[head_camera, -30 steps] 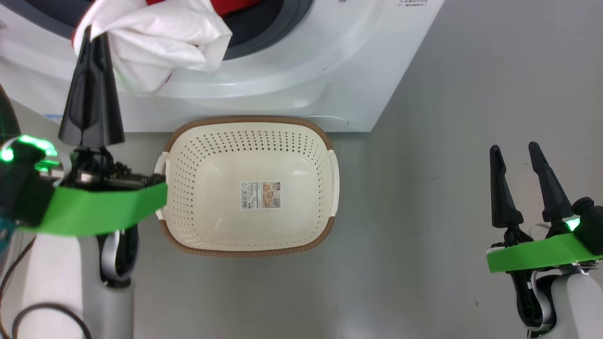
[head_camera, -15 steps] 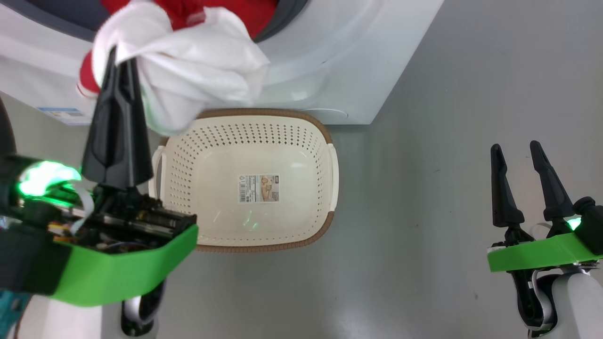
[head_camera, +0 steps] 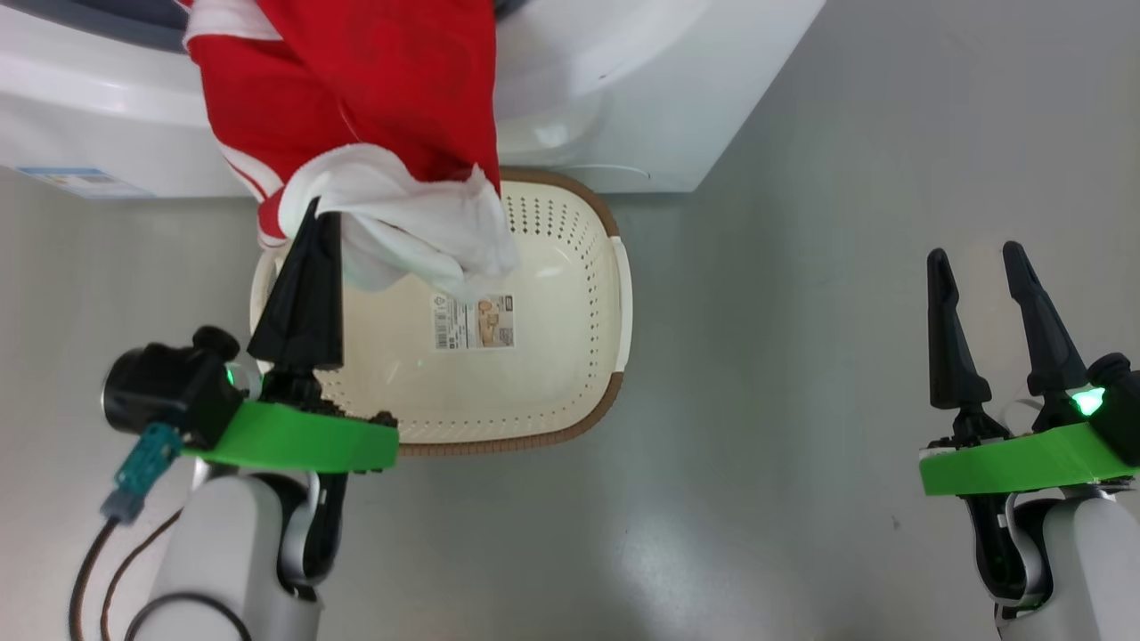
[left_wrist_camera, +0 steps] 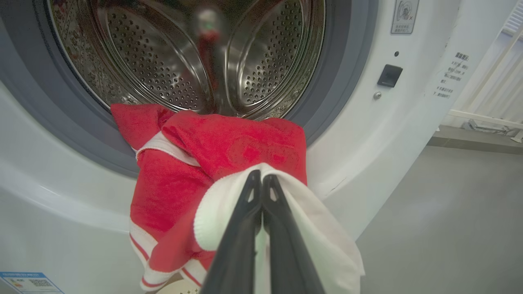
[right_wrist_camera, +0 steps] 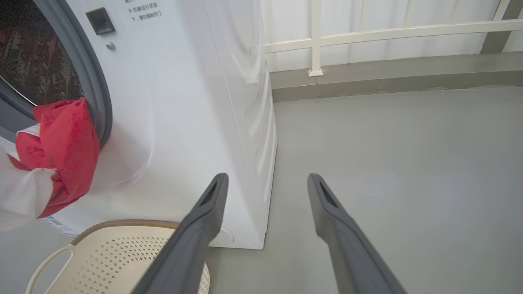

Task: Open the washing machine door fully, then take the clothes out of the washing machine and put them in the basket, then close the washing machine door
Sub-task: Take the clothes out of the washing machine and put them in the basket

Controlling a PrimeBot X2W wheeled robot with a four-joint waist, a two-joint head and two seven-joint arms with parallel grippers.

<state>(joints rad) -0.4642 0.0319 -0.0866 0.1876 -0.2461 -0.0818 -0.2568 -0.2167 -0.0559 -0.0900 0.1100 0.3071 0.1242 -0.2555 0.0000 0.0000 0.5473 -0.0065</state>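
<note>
Now two garments [head_camera: 374, 133] (white gripped, red tangled) at left tool [head_camera: 313, 212]; one basket [head_camera: 570, 392].

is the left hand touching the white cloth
Touching. The left wrist view shows the left hand shut on the white cloth, which wraps against both sides of its tips.

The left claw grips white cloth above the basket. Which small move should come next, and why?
Probably pull the left claw a little away from the washing machine: it is shut on the white garment, but the red garment caught with it hangs across the grey ring, not yet free over the basket.
</note>
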